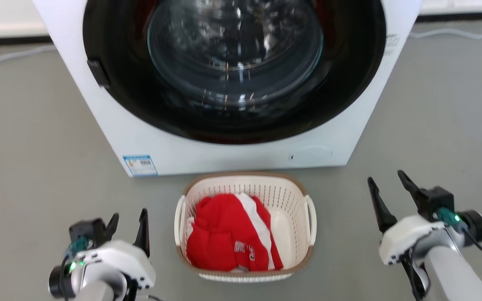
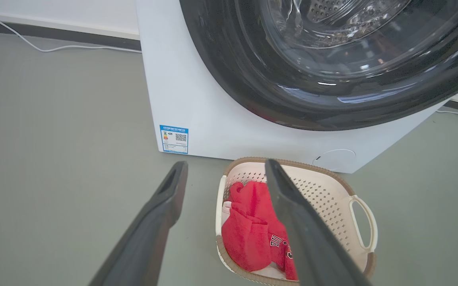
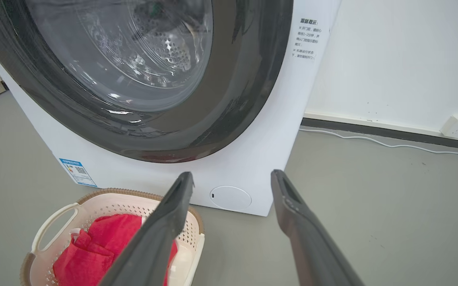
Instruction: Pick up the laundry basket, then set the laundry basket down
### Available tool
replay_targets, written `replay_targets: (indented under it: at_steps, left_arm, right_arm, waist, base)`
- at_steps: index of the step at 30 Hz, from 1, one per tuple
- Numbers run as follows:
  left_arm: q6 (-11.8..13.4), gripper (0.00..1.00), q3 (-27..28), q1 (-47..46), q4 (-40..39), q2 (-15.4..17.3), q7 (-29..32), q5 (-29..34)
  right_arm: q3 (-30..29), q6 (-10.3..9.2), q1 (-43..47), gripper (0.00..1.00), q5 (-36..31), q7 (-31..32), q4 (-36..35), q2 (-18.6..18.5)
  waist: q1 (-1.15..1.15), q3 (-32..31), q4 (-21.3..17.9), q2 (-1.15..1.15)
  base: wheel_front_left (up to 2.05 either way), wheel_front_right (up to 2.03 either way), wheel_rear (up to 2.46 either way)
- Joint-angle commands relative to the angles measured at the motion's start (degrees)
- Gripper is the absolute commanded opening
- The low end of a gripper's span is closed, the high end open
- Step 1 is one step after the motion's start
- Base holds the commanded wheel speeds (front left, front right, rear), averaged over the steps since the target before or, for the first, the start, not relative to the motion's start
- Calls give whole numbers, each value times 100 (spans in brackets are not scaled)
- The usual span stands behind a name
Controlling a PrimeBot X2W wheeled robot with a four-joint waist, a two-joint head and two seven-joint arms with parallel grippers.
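Observation:
The laundry basket [image 1: 291, 196] stands on the grey floor just in front of the washing machine, cream-white and perforated, with a brown rim and a white loop handle on each side. Red and white clothing [image 1: 228, 234] fills most of it. My left gripper [image 1: 129, 220] hovers open to the basket's left, apart from it. To the basket's right, my right gripper [image 1: 387, 180] also stands open and empty, farther off. In the left wrist view the basket [image 2: 328, 190] lies behind my spread left gripper [image 2: 225, 165]. The right wrist view has the basket [image 3: 113, 200] at lower left of my right gripper [image 3: 232, 174].
A big white washing machine [image 1: 149, 138] with a dark round glass door [image 1: 234, 54] rises directly behind the basket. White cables [image 3: 388, 143] run along the wall base on both sides, near a wall socket [image 3: 457, 125]. Open grey floor [image 1: 27, 146] spreads left and right.

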Motion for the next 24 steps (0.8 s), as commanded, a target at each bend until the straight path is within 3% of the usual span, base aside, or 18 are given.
replay_targets:
  at_steps: [1, 12, 17, 23, 24]
  left_arm:
    - [-20, 100, 234, 23, -189, 174, -34, 62]
    - [-53, 100, 952, 1235, -1252, 178, -35, 413]
    - [111, 100, 1156, 1756, -1891, 125, -35, 708]
    - [185, 100, 1333, 2101, -2294, 27, -35, 760]
    - [160, 0, 1152, 2253, -2170, -55, 1, 736]
  right_arm:
    - [69, 34, 100, 100, 24, -36, -216, -38]
    - [-276, 34, 1225, 100, 93, -36, -1521, -174]
    - [-590, 34, 1775, 100, -16, -36, -2505, -100]
    - [-763, 34, 2112, 100, -158, -36, -3041, 60]
    - [-899, 0, 2201, 0, -118, 1, -2894, 143]
  waist:
    - [0, -210, -48, 0]
    - [0, -821, -137, 0]
    - [0, -891, -171, 0]
    - [0, -912, -193, 0]
    - [0, -912, -193, 0]
  base:
    - [0, 0, 0]
    - [0, 0, 0]
    - [0, 0, 0]
    - [0, 0, 0]
    - [0, 0, 0]
